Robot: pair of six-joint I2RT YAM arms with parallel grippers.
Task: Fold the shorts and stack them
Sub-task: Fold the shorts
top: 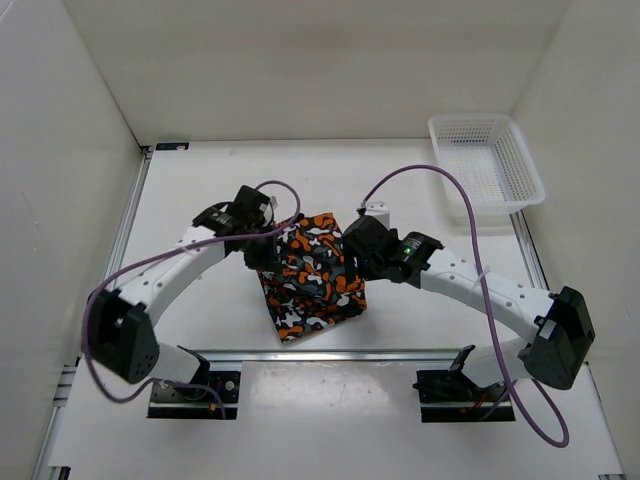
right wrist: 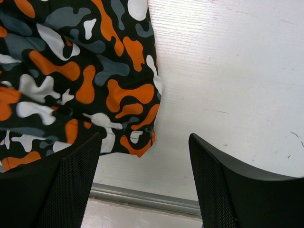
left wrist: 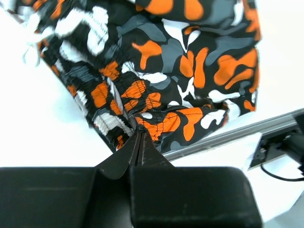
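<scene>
I am holding the elastic edge of the shorts (top: 312,275), bundled at the centre of the top view, pinched in the left gripper (left wrist: 139,142), and judging that the right gripper (right wrist: 145,142), spread wide over a cloth corner, needs a deep bite so the layers do not drag.

Showing a white table (top: 215,325), edged by an aluminium rail (top: 330,354) along the near side. Lying on it as a folded bundle, around the middle and reaching close to that rail: the shorts (top: 312,285), blotched orange, black, grey and white. Sitting at the far right corner, well apart from the shorts: a white plastic mesh basket (top: 487,160).
</scene>
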